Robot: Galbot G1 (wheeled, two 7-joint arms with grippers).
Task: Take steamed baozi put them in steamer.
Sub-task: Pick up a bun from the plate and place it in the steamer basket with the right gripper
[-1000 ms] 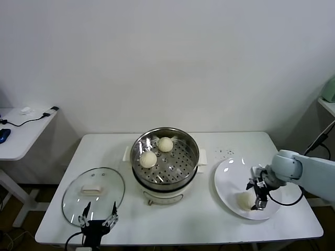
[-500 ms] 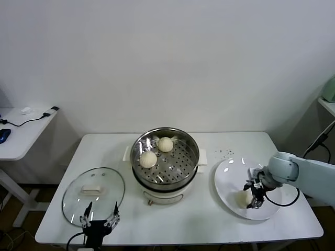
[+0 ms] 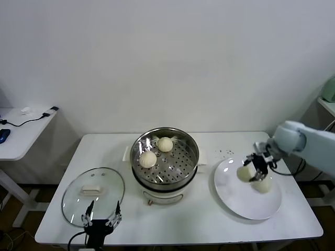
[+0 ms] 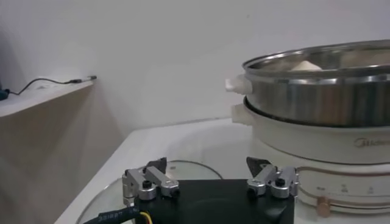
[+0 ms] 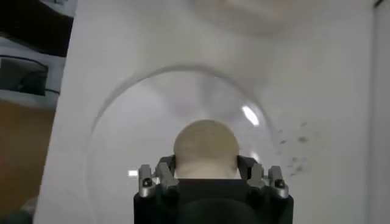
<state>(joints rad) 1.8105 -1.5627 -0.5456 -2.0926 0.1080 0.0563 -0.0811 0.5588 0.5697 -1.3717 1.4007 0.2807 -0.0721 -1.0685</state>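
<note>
My right gripper (image 3: 252, 172) (image 5: 206, 164) is shut on a cream-white steamed baozi (image 3: 243, 173) (image 5: 206, 146), held a little above the white plate (image 3: 230, 196) (image 5: 119, 146). A second baozi (image 3: 264, 184) lies on the plate just beside it. Left of the plate stands the shiny steel steamer (image 3: 192, 145) (image 4: 317, 97), with two baozi (image 3: 148, 159) (image 3: 165, 144) on its perforated tray. My left gripper (image 3: 99, 221) (image 4: 210, 173) is parked open at the table's front left edge, with nothing between its fingers.
A round glass lid (image 3: 94, 189) (image 4: 183, 167) with a white handle lies flat left of the steamer, just behind my left gripper. A side table (image 3: 21, 130) with cables stands at the far left. The white wall is close behind the table.
My right gripper closed on a baozi on the plate and lifted it up and back. The second baozi on the plate came into sight. The left arm stayed put.
</note>
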